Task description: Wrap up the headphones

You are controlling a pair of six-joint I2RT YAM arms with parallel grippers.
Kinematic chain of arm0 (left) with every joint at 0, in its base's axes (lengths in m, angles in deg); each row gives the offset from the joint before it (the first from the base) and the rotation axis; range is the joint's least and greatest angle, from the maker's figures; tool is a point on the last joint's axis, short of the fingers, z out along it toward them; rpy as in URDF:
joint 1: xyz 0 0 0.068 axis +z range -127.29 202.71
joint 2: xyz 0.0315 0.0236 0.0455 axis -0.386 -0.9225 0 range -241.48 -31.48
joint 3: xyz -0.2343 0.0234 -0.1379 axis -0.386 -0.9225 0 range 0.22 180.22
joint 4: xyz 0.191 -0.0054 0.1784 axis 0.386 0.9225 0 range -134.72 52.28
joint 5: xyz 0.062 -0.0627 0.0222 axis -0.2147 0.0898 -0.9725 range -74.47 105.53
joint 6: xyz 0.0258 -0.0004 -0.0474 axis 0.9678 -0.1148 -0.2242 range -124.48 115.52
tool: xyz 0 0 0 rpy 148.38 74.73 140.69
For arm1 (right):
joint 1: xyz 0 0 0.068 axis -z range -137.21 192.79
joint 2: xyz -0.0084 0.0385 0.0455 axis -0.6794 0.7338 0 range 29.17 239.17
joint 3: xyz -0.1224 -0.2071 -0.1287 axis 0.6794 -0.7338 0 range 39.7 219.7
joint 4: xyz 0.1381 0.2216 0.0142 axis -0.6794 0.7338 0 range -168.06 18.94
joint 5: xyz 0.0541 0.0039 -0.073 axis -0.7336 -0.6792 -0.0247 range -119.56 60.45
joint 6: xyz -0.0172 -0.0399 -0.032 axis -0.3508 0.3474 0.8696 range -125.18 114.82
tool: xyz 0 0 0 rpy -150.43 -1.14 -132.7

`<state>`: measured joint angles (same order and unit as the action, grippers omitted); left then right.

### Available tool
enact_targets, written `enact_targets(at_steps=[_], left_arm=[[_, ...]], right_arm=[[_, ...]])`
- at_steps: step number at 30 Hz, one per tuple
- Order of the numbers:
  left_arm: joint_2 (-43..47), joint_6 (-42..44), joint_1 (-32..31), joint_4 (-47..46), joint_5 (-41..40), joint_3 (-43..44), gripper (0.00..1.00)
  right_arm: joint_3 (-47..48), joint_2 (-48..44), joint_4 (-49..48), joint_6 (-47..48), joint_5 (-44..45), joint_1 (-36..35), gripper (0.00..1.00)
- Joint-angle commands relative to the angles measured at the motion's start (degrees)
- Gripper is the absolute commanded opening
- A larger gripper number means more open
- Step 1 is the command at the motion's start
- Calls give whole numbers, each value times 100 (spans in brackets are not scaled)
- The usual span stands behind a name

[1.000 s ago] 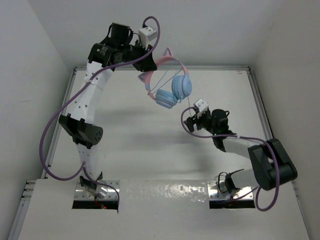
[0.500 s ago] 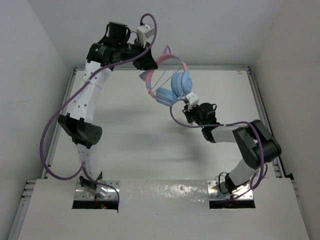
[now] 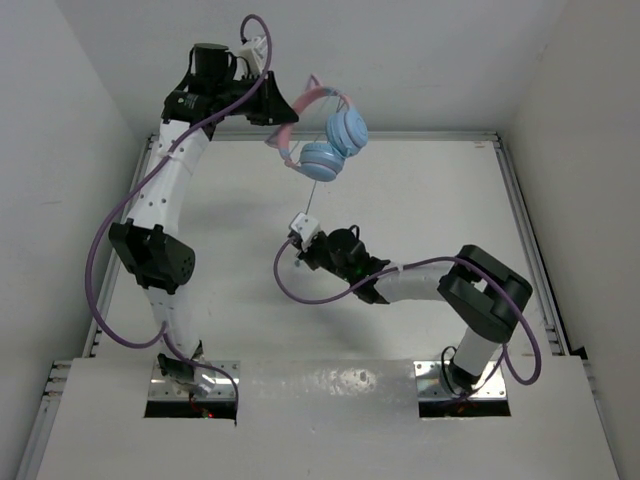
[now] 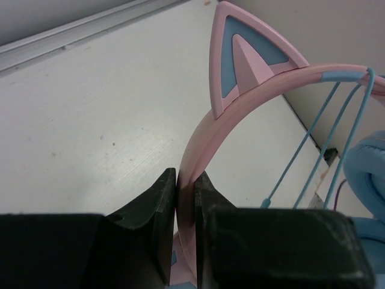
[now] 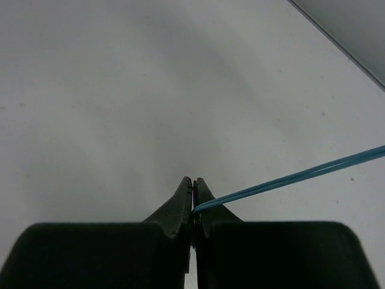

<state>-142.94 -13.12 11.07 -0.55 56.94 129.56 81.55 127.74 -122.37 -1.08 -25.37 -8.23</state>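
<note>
The headphones [image 3: 333, 146] hang in the air above the table's back edge, their light blue ear cups side by side under the pink headband [image 3: 297, 108]. My left gripper [image 3: 276, 112] is shut on that headband [image 4: 207, 129], just below a cat-ear point [image 4: 248, 53]. The thin pale blue cable [image 3: 314, 198] runs down from the cups to my right gripper [image 3: 299, 242], low over the middle of the table. In the right wrist view the right gripper [image 5: 194, 186] is shut on a doubled strand of the cable [image 5: 301, 175], which leads off to the right.
The white table [image 3: 420, 200] has a raised rail along its back [image 3: 430, 135] and right side [image 3: 527, 235], with white walls close round it. A thick purple robot cable [image 3: 285, 287] loops beside the right wrist, and another [image 3: 100, 250] hangs off the left arm.
My right gripper has shut on the cable and swung left and nearer, drawing the cable down. My left gripper has carried the headphones left and further back.
</note>
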Motion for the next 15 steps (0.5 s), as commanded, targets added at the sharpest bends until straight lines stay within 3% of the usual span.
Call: enact_targets(at_steps=[1, 6, 10, 15], left_arm=[[186, -727, 127, -558, -896, 153, 0], [195, -437, 118, -400, -1696, -75, 0], [300, -85, 118, -417, -2258, -679, 0], [397, 100, 74, -575, -2357, -1358, 0]], right_arm=[[271, -4, 651, 92, -189, -390, 0], [1272, 40, 1791, -31, -1058, -505, 0], [2404, 23, 2786, -163, -2620, -496, 0], [3066, 14, 3429, -664, -3371, -505, 0]])
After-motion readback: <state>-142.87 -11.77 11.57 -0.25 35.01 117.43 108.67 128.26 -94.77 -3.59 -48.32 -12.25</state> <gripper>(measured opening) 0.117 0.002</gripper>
